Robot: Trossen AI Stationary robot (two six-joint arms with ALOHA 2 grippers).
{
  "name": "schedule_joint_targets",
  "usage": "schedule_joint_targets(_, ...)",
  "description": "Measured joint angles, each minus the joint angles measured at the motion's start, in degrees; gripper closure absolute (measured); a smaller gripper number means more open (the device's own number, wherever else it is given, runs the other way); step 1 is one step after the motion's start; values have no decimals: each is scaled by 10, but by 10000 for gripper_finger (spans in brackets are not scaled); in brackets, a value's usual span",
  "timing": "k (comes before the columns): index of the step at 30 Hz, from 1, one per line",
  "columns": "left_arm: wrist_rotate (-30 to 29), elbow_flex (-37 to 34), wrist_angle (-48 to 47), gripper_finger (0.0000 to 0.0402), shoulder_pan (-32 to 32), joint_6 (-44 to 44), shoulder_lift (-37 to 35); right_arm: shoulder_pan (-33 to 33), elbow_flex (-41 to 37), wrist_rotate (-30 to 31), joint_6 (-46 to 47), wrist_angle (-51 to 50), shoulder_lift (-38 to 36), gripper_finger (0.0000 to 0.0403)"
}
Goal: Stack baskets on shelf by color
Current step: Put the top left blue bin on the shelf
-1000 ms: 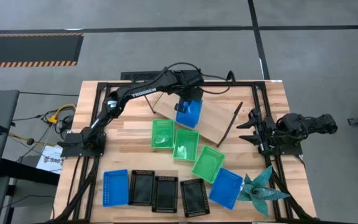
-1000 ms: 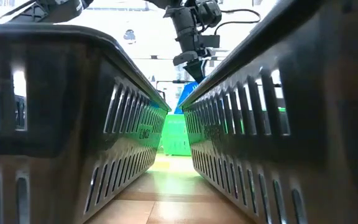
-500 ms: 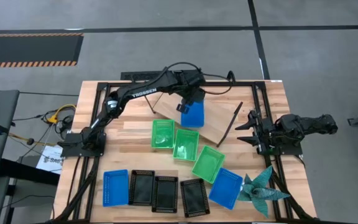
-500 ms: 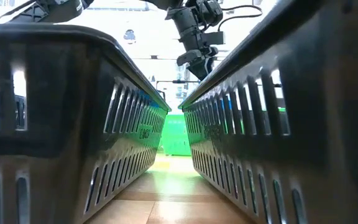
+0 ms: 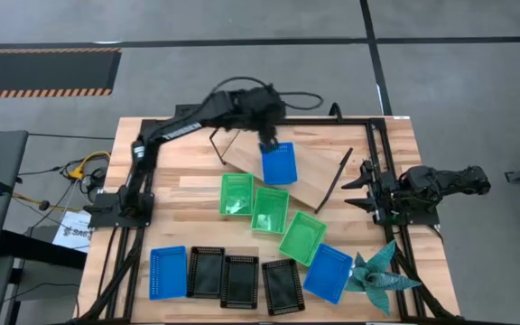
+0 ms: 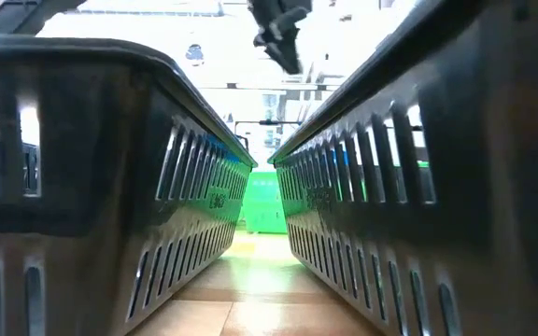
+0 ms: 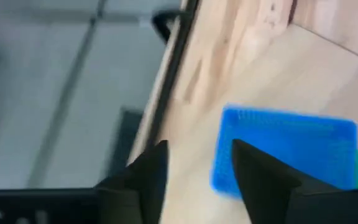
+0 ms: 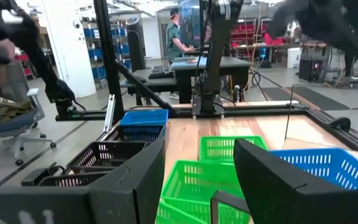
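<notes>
While looking straight down: left gripper [image 5: 266,135] over the far end of the shelf [image 5: 310,176], just beyond a blue basket [image 5: 278,163] lying on the shelf board; can't tell finger gap from above. Three green baskets [image 5: 269,209] in a diagonal run in front of the shelf, touching one another. Second blue basket [image 5: 329,272] at the near right, beside a teal spiky star [image 5: 379,276]. Third blue basket [image 5: 168,272] at the near left, next to a row of three black baskets [image 5: 240,280]. Right gripper [image 5: 366,191] parked at the right table edge, well apart from the shelf.

From table height: two black basket walls [image 6: 120,168] fill both sides; a green basket shows through the gap between them. Left gripper [image 6: 278,33] high up at the top, holds nothing.

From left wrist: own fingers [image 7: 148,171] spread, nothing between them; blue basket [image 7: 288,149] flat on light wood [image 7: 253,68] just ahead.

From right wrist: own fingers [image 8: 272,171] parted and empty; green, blue and black baskets ahead on the tabletop. Person [image 8: 178,34] standing at a desk in the room behind.
</notes>
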Motion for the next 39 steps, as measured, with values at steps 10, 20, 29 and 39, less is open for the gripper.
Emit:
schedule_joint_targets(10,-89,-199,10,394,16,-131,-47,0,0,0,5,-7,1,188)
schedule_joint_targets(20,-14,-341,154,401,71,-179,-47,0,0,0,37,-6,1,188)
schedule_joint_targets(29,33,-362,185,401,84,-217,-44,0,0,0,39,-6,1,188)
schedule_joint_targets(39,19,-361,202,401,59,-239,-35,0,0,0,34,-5,1,188)
